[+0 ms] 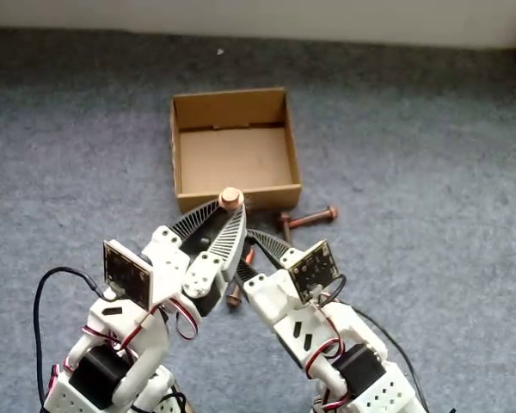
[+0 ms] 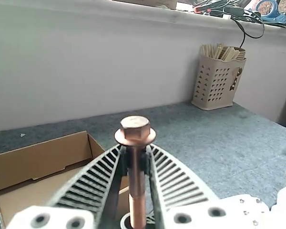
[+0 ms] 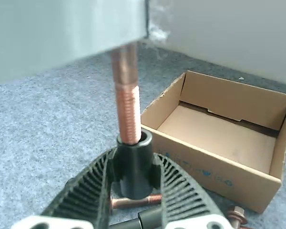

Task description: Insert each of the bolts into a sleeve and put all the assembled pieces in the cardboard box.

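**A:** Starting at the left, what do we have in hand?

**B:** Our left gripper [image 2: 135, 152] pinches the shank of the copper-coloured, hex-headed metal bolt [image 2: 135, 130], head up, just in front of the near wall of the open brown cardboard box [image 1: 179, 146]. We judge the bolt stiff, weighty for its size and smooth enough to slide between the ribbed fingers. Taken just under the flange, as here, the flange would act as a stop.

**A:** And to the right of it?

**B:** Our right gripper [image 3: 133, 160] is clamped around the short black cylindrical sleeve [image 3: 133, 174], also before the box's near wall. The bolt's threaded tip stands in the sleeve's mouth. We take the sleeve for rigid, light and apt to roll, so a hold around its middle suits it.

**A:** Further right?

**B:** Loose copper-coloured bolts [image 1: 310, 217] lie on the grey carpet [image 1: 413, 129], just beside the box's front right corner.

**A:** Anything we can read?

**B:** Faint blue print [image 3: 200, 169] sits on the outer face of the box's near wall, too small for us to read.
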Controlling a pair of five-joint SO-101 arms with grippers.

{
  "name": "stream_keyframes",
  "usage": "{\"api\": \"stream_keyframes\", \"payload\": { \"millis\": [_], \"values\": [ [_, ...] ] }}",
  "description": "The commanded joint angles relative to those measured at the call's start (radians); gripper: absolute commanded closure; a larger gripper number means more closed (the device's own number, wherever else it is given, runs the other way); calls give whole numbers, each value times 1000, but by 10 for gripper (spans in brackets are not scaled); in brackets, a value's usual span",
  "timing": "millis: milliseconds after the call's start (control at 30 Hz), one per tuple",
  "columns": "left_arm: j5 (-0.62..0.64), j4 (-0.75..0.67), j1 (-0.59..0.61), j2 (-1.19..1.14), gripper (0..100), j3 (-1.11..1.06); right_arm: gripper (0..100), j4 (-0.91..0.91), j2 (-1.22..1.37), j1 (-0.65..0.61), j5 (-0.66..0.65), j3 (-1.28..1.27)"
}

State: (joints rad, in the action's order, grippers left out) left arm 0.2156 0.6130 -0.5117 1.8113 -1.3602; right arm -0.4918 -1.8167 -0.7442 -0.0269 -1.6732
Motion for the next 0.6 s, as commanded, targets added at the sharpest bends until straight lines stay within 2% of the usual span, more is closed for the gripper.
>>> {"api": "stream_keyframes", "payload": {
  "millis": [0, 100, 567],
  "values": [
    [-11, -6, 8, 13, 993, 8, 994, 25, -15, -8, -8, -111],
    [-11, -6, 44, 13, 993, 7, 994, 25, -15, -8, -8, -111],
    [-9, -29, 44, 13, 993, -41, 994, 27, -15, -8, -8, -111]
  ]
}}
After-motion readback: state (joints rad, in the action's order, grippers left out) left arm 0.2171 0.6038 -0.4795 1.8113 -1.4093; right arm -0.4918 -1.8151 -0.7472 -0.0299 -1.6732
